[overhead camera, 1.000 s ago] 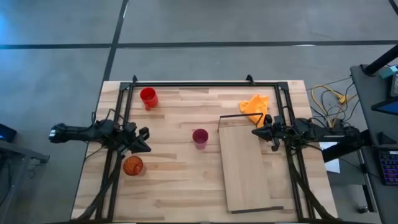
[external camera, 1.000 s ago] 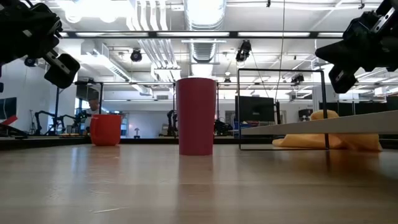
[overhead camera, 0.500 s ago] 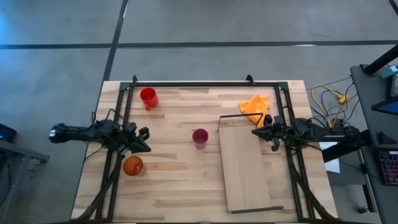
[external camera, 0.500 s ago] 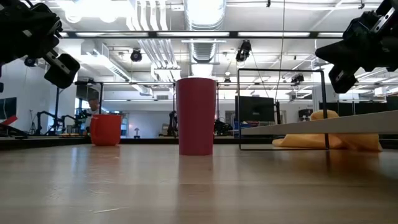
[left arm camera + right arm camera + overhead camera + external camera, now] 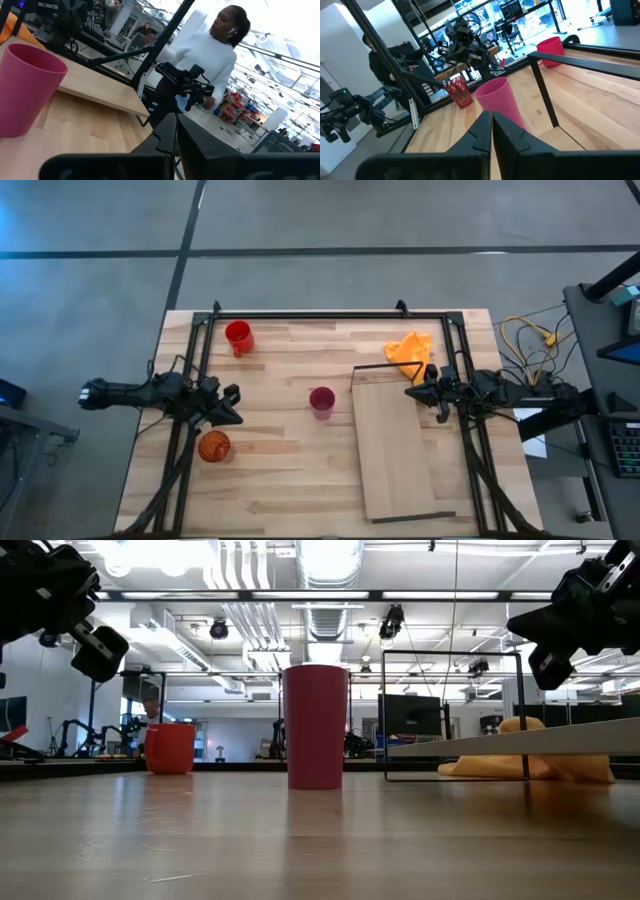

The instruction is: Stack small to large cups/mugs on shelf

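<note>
The red mug [image 5: 238, 336] stands at the table's far left, the magenta cup [image 5: 321, 401] upright at the middle, and the orange-red translucent cup [image 5: 214, 446] at the near left. The shelf [image 5: 395, 448] is a pale board on the right, raised above the tabletop on thin dark legs [image 5: 522, 710]. My left gripper [image 5: 233, 406] is shut and empty in the air, just beyond the orange-red cup. My right gripper [image 5: 410, 393] is shut and empty over the shelf's far end. The magenta cup also shows in the left wrist view [image 5: 27, 90] and the right wrist view [image 5: 500, 102].
An orange cloth [image 5: 410, 348] lies at the far right, just beyond the shelf. A dark metal frame [image 5: 320, 315] runs along the table's far and side edges. A person in a white top [image 5: 210, 55] stands beyond the table's right side.
</note>
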Controlling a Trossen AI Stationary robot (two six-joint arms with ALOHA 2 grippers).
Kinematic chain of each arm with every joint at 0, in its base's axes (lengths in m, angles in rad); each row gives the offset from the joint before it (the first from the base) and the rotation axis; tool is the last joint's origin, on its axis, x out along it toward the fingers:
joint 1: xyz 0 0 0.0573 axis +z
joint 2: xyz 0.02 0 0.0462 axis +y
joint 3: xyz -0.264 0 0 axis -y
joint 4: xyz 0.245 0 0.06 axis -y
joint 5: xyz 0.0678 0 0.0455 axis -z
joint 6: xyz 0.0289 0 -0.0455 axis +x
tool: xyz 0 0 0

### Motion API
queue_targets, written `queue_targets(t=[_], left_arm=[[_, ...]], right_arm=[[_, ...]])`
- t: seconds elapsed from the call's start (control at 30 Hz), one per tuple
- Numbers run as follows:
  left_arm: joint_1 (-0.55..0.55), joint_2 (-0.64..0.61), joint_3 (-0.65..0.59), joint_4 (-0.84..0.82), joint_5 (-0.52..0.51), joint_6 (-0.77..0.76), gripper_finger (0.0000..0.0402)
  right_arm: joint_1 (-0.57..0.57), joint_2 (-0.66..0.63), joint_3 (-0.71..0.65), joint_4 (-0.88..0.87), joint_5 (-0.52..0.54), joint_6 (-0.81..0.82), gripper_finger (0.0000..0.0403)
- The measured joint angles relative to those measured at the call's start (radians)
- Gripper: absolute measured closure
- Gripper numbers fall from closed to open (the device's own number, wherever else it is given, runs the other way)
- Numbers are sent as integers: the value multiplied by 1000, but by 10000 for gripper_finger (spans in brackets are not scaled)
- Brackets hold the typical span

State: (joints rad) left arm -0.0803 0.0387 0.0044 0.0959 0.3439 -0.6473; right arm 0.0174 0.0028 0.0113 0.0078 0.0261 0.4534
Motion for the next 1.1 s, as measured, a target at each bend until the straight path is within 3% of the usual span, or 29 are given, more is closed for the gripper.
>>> queue_targets(t=[1.1], left_arm=[[0, 0, 0, 0, 0, 0, 402]], right_arm=[[0, 0, 0, 11, 26, 32, 394]])
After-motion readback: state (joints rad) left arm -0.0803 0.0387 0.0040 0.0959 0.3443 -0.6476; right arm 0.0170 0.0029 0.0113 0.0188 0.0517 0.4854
